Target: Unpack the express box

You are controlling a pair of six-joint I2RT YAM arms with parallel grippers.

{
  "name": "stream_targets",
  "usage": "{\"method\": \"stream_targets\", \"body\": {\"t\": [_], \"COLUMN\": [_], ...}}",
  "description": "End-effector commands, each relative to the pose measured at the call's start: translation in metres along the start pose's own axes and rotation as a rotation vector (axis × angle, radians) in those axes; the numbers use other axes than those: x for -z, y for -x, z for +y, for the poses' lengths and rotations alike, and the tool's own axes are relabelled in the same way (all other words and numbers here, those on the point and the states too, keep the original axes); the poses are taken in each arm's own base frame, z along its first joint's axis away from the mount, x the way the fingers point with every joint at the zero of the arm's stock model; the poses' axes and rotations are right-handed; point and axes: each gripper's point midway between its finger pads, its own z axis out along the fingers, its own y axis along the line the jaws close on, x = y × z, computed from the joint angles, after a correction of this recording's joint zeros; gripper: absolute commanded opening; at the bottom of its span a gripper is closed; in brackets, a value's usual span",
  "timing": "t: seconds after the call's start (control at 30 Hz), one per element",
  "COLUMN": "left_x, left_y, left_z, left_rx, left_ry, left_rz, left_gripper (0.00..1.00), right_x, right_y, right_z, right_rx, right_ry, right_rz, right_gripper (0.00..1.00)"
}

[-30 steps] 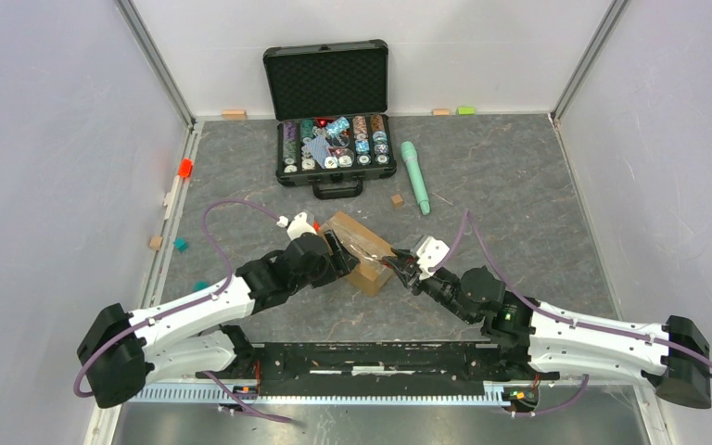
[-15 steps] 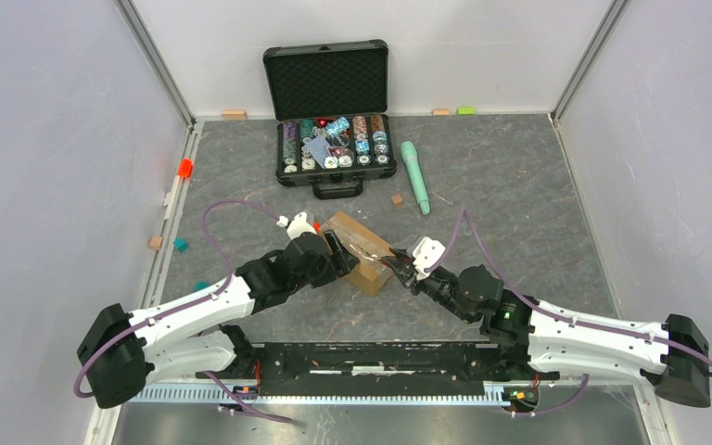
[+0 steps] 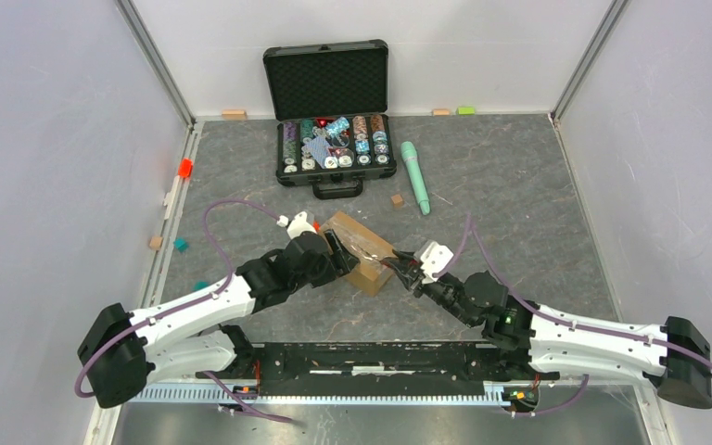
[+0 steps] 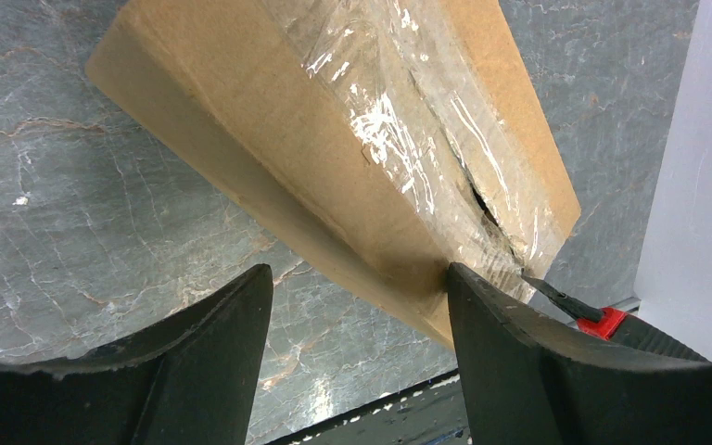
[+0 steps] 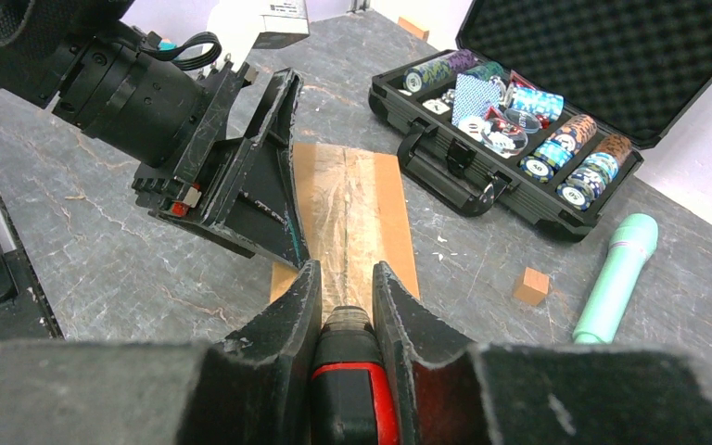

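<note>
The express box [image 3: 363,248], brown cardboard with crinkled clear tape along its top seam, lies at the middle of the table. In the left wrist view the tape over the express box [image 4: 334,139] is split at the near end. My left gripper [image 3: 341,254] stands open at the box's left side. One of its fingers [image 4: 501,352] touches the box's lower edge, while the other is apart from it. My right gripper [image 5: 346,278] is shut on a red and black cutter [image 5: 352,389] pointed at the taped seam. The cutter's tip [image 4: 556,298] shows by the box's end.
An open black case of poker chips [image 3: 334,153] stands at the back. A mint-green cylinder [image 3: 415,176] and a small wooden cube [image 3: 396,199] lie right of it. Small blocks, an orange one [image 3: 184,168] and a teal one [image 3: 180,245], sit along the left wall.
My right arm has shifted slightly, its wrist a little nearer the front edge. The left arm and the box have not moved.
</note>
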Motion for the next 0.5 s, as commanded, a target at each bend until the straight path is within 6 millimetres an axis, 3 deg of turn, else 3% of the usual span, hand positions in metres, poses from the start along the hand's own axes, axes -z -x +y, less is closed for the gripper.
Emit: {"method": "stream_targets", "body": {"t": [0.0,0.47], "left_x": [-0.002,-0.005], "left_y": [-0.012,-0.012], "left_z": [0.056,0.049], "left_rx": [-0.093,-0.101], "left_ry": [0.211,0.202], "left_rz": [0.048,0.058], "left_gripper": [0.75,0.75], "right_x": [0.014,0.015], "right_y": [-0.056,-0.1], "right_z": [-0.012,0.007], "right_rx": [0.038,0.018], "right_ry": [-0.073,-0.012], "right_rz": [0.121,0.177], "right_gripper": [0.0,0.0]}}
